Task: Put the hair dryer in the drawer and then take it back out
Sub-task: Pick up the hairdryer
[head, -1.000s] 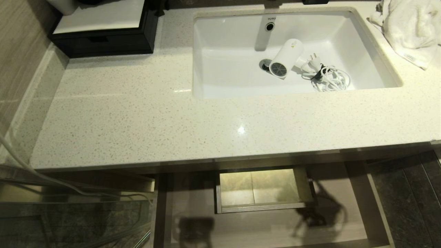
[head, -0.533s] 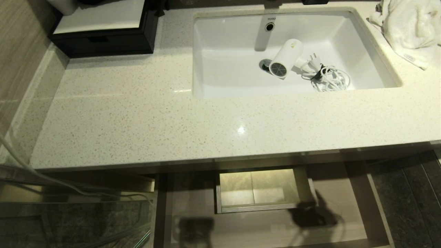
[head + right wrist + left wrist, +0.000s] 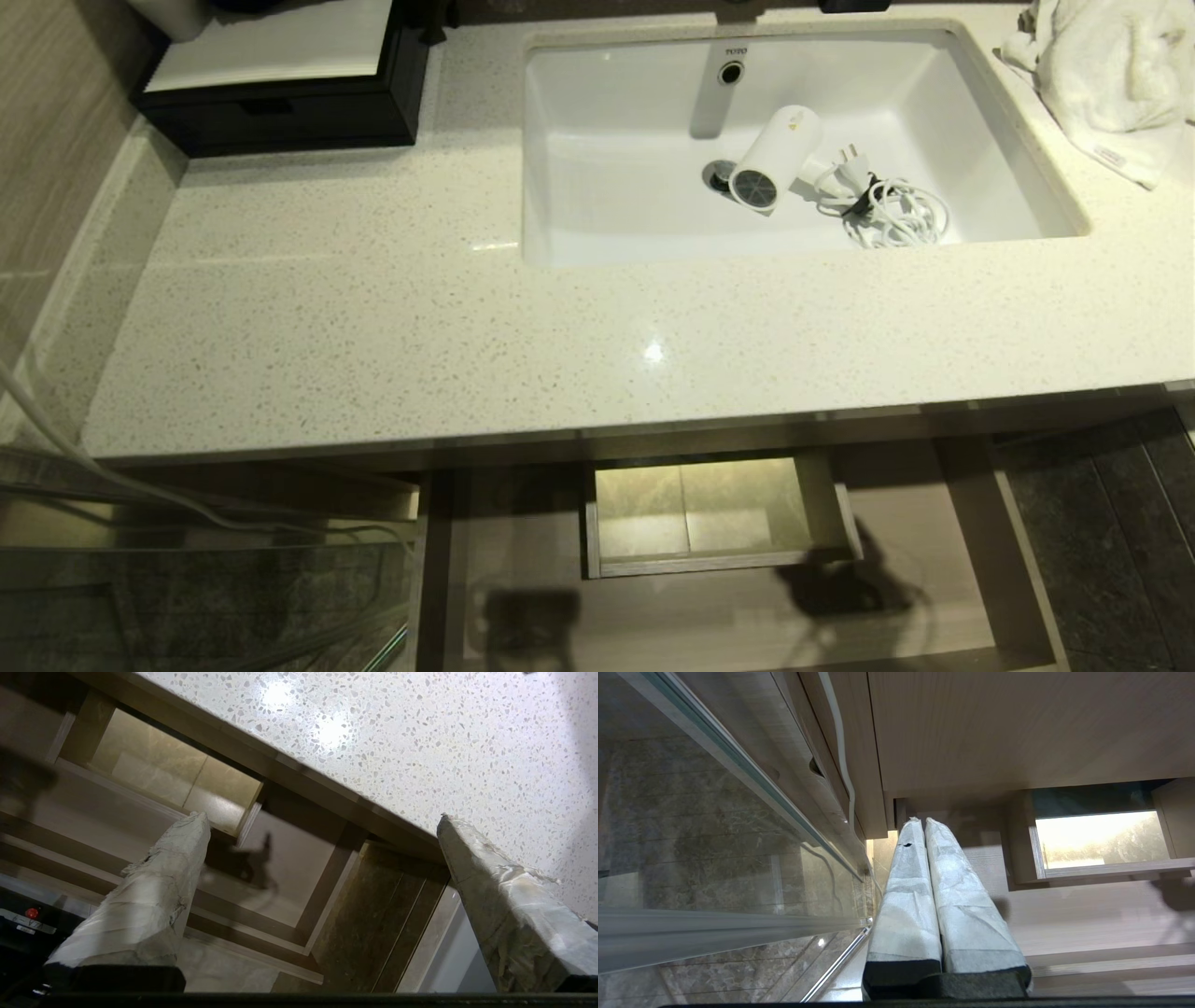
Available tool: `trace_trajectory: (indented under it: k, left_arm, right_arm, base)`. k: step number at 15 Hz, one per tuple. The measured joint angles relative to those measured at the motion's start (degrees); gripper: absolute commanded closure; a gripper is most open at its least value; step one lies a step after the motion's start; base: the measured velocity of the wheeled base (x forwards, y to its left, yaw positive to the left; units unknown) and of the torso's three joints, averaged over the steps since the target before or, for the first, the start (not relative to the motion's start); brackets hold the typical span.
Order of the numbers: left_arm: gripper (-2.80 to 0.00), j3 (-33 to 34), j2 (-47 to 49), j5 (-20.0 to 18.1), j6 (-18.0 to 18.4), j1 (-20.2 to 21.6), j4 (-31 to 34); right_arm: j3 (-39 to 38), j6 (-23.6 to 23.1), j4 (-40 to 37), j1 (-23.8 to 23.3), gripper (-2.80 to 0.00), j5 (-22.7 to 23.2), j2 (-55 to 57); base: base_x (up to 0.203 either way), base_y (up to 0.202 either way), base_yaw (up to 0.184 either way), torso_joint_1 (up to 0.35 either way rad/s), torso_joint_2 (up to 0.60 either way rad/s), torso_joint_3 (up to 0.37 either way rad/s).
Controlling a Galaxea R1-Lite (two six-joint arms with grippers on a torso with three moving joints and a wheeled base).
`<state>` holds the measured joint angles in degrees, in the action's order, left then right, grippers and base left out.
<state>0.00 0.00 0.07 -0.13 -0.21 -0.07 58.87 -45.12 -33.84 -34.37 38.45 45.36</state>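
Note:
The white hair dryer (image 3: 775, 154) lies in the sink (image 3: 597, 187) beside the drain, grey grille toward me, its bundled cord (image 3: 892, 213) to the right. Below the counter the wide wooden drawer (image 3: 920, 523) stands pulled out, with a boxed cutout (image 3: 709, 513) in its middle and nothing else inside. My right gripper (image 3: 321, 819) is open and empty, hovering above the drawer (image 3: 285, 868) near its right end, at the counter edge (image 3: 420, 742); it is outside the head view and only its shadow falls on the drawer floor. My left gripper (image 3: 923, 821) is shut and empty, low at the drawer's left end.
A white towel (image 3: 1111, 84) is heaped at the counter's back right. A black box with a white top (image 3: 280, 112) sits at the back left. A glass panel (image 3: 187, 597) and a white cable (image 3: 93, 467) stand left of the drawer. Dark floor tiles lie to the right.
The right arm's shadow on the drawer floor has shifted slightly left and drawn together. The hair dryer, the drawer and the left gripper have not moved.

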Motion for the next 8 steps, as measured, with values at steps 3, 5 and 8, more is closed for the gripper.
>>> trace_trajectory:
  k: [3,5,8]
  left_arm:
    - [0.0,0.0,0.0,0.0,0.02,0.05,0.0]
    - [0.0,0.0,0.0,0.0,-0.02,0.02,0.05]
    - [0.0,0.0,0.0,0.0,0.0,-0.01,0.0]
  right_arm:
    - [-1.02,0.0,0.93,-0.06,-2.8,0.0,0.02]
    - [-1.43,0.25,1.12,-0.09,-2.8,0.0,-0.07]
    - [-1.47,0.36,1.16,-0.33,-2.8,0.0,-0.37]
  base:
    - [0.0,0.0,0.0,0.0,0.0,0.0]
    - [0.0,0.0,0.0,0.025,-0.1,-0.073]
    - [0.0,0.0,0.0,0.131,-0.35,-0.21]
